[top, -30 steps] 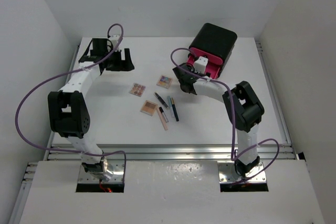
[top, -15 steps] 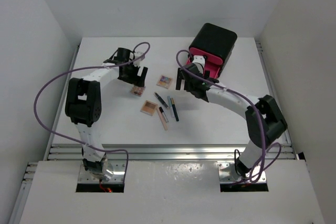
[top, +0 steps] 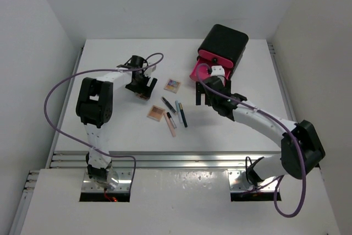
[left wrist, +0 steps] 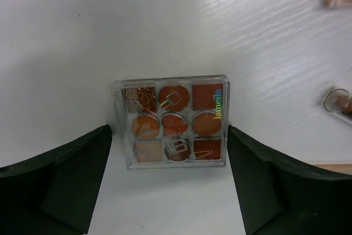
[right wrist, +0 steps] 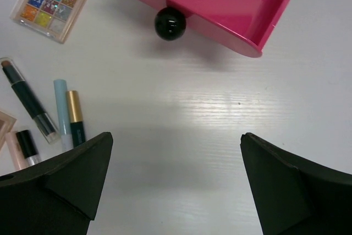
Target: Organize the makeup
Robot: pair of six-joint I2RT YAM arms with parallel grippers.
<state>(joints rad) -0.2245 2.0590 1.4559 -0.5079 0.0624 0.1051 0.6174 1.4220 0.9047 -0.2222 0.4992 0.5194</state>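
A white table [top: 118, 130] is closed in by plain white walls [top: 165, 4] at the back and on both sides. A silver metal rail [top: 181, 159] is fixed along its near edge.

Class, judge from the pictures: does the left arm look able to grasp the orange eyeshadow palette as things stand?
Probably yes. The left pincer hangs open directly over the orange eyeshadow palette, its jaws standing wider than the palette, one on either side. Nothing lies between them and it.
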